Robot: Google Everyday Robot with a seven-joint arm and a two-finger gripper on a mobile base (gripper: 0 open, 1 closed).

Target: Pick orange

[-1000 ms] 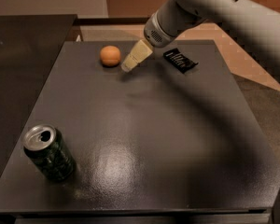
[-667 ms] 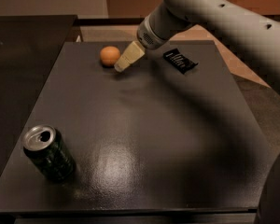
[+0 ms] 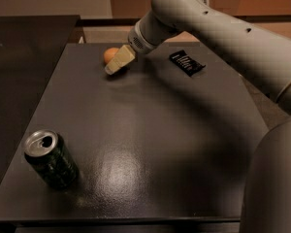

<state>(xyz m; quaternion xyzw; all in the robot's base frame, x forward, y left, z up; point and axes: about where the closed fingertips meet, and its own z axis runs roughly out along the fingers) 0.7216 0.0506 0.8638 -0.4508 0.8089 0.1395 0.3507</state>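
Observation:
The orange [image 3: 109, 54] is a small round fruit at the far left of the dark table [image 3: 150, 144]. My gripper [image 3: 115, 67] hangs from the grey arm [image 3: 223, 33] that reaches in from the right. Its tan fingers point down and to the left, right in front of the orange and partly covering its right side. I cannot tell if it touches the orange.
A green drink can [image 3: 51, 158] stands opened at the near left of the table. A flat black packet [image 3: 186, 62] lies at the far right. A darker counter [image 3: 19, 81] adjoins the table on the left.
The arm has swung left and the gripper has come down closer to the orange, now overlapping it. The can and packet have not moved.

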